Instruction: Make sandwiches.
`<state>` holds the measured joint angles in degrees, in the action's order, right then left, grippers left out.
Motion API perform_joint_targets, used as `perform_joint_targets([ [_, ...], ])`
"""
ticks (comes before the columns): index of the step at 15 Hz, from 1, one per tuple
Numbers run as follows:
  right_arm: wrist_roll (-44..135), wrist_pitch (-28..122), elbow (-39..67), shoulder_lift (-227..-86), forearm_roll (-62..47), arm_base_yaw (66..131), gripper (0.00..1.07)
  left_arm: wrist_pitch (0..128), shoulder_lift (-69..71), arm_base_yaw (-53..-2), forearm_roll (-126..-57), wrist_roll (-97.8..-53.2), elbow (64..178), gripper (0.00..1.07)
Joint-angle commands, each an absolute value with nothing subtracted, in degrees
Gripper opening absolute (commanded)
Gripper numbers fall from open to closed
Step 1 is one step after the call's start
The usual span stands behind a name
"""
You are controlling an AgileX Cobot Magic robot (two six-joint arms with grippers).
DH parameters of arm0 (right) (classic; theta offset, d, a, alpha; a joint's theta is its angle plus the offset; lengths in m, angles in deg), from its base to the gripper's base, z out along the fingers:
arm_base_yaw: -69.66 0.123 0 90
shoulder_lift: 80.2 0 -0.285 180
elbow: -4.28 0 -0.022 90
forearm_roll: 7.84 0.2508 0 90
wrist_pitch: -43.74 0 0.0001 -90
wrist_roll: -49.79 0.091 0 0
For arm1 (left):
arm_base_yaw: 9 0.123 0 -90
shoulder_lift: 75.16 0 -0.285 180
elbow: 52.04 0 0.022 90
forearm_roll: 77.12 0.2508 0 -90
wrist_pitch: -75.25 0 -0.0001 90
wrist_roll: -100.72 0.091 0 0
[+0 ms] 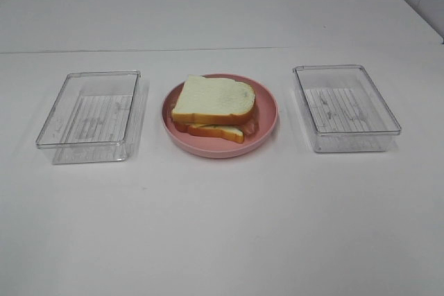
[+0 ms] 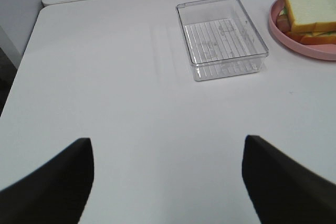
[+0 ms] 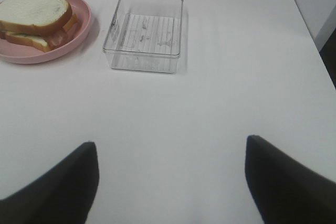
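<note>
A toy sandwich (image 1: 214, 105) lies on a round pink plate (image 1: 267, 119) at the table's middle: a thick white top slice with orange-brown crust over a second slice, with reddish-brown filling showing between them. It also shows in the left wrist view (image 2: 311, 14) and the right wrist view (image 3: 35, 17). My left gripper (image 2: 168, 177) is open and empty, well back from the left tray. My right gripper (image 3: 170, 177) is open and empty, well back from the right tray. Neither gripper shows in the exterior high view.
A clear plastic tray (image 1: 90, 116) stands left of the plate and holds nothing; it also shows in the left wrist view (image 2: 221, 36). A second clear tray (image 1: 345, 107) stands right of the plate, also seen in the right wrist view (image 3: 144, 30).
</note>
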<state>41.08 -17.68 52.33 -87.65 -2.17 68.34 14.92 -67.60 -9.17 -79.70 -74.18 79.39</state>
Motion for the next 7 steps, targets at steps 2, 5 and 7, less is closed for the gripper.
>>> perform_joint_targets([
  [2,40.80,-17.28,52.45,-86.90,-1.88,68.34,0.74,15.38,-69.09,-9.58,-79.87,-74.12,79.27,0.74],
  [5,40.80,-17.28,52.45,-86.90,-1.88,68.34,0.74,15.38,-69.09,-9.58,-79.87,-74.12,79.27,0.74],
  [7,40.80,-17.28,52.45,-86.90,-1.88,68.34,0.74,15.38,-69.09,-9.58,-79.87,-74.12,79.27,0.74],
])
